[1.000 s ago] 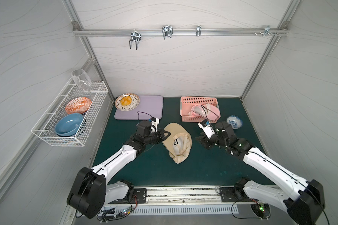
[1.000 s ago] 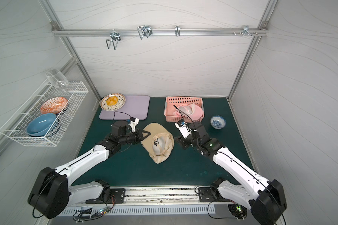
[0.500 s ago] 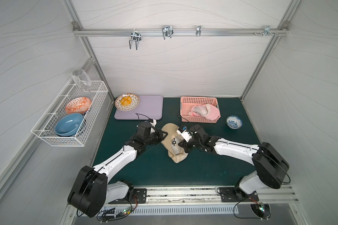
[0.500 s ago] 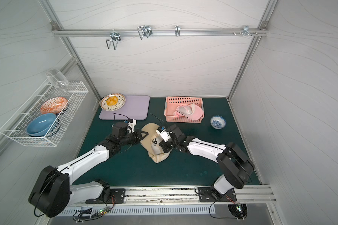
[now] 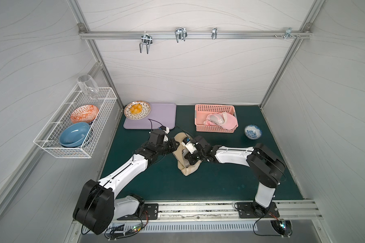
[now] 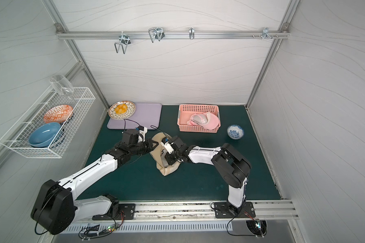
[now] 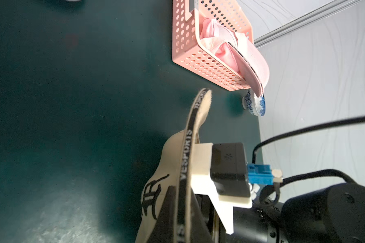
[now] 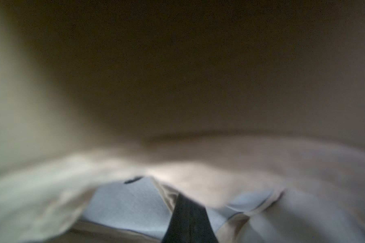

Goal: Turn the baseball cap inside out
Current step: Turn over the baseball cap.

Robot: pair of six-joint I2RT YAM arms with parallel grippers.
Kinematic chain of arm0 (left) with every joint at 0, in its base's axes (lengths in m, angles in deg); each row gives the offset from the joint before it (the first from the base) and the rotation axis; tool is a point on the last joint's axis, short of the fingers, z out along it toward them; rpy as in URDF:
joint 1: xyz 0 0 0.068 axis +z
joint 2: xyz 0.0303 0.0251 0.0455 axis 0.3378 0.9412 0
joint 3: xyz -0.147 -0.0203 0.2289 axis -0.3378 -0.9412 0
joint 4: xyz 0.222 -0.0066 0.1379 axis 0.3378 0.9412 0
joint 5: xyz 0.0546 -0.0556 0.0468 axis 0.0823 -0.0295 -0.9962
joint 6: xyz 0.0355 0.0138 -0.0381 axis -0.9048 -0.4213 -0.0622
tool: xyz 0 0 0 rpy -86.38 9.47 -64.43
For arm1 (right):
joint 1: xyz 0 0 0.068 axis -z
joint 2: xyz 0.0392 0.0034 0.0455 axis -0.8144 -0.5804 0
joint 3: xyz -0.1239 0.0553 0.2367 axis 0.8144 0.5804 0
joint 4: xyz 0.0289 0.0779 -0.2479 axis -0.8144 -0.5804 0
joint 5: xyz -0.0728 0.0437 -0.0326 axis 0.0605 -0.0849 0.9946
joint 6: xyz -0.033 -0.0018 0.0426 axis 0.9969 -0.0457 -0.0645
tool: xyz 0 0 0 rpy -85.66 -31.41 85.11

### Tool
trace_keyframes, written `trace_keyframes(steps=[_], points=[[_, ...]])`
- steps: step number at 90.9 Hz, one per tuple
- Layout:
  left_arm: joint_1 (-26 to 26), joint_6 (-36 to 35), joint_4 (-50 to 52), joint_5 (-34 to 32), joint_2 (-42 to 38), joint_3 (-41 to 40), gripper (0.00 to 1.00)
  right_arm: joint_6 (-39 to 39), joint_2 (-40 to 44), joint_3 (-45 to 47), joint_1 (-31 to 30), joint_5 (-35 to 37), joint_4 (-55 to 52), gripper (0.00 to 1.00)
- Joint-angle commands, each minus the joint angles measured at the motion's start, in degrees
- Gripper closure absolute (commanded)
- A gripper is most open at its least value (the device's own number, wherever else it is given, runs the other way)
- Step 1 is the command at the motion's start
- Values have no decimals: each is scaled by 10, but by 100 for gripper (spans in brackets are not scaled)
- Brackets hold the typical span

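Note:
The beige baseball cap [image 5: 190, 169] [image 6: 169, 169] lies crumpled in the middle of the green table. In the left wrist view its brim edge, with a black lettered band, sits between the fingers of my left gripper [image 7: 182, 221], which is shut on it. In both top views that left gripper [image 5: 174, 145] [image 6: 154, 145] holds the cap's left side. My right gripper [image 5: 187, 161] [image 6: 167, 161] is pushed into the crown from the right. The right wrist view shows only dim lining, a pale blue label [image 8: 126, 202] and the right gripper [image 8: 188, 221] shut, its tip against the fabric.
A pink basket [image 5: 215, 107] holding a pink cap [image 5: 224, 124] stands behind the beige cap. A small blue-and-white bowl [image 5: 253, 131] sits to its right. A purple mat [image 5: 162, 117] with a plate [image 5: 137, 109] of yellow food is at the back left. A wire rack [image 5: 76, 126] hangs on the left wall.
My right arm swung left from beside the cap into its crown, and its gripper went from open to shut. The cap bunched up narrower. The left gripper kept its hold.

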Motion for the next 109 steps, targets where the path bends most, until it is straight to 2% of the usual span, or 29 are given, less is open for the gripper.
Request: trace_keyframes(steps=[1, 8, 13, 19, 28, 35, 49, 62, 77, 94, 105, 109], points=[[-12, -51, 18, -32, -11, 50, 100, -12, -7, -4, -2, 42, -47, 94], [-14, -38, 34, -60, -10, 57, 100, -7, 20, 13, 1, 43, -41, 91], [-14, -18, 52, -89, -10, 63, 100, 1, 55, 30, 5, 39, -34, 82], [-14, 19, 87, -127, -13, 76, 100, 18, 107, 51, 6, 46, -35, 65], [-14, 155, 158, -205, -19, 110, 100, 40, 185, 81, 7, 66, -41, 49], [-14, 253, 212, -240, -26, 144, 100, 52, 252, 101, 6, 71, -44, 42], [-14, 384, 327, -285, -23, 229, 100, 65, 333, 130, -4, 46, -46, 37], [-14, 497, 343, -306, -45, 244, 100, 32, 361, 153, -22, 37, -3, 36], [-14, 582, 359, -320, -69, 241, 100, 23, 347, 159, -67, 140, 60, 31], [-15, 633, 381, -327, -80, 240, 100, 26, 305, 164, -98, 250, 169, 29], [-17, 650, 386, -329, -79, 241, 100, 46, 265, 140, -127, 350, 200, 28], [-17, 656, 389, -330, -80, 242, 100, 45, 250, 128, -130, 362, 202, 27]])
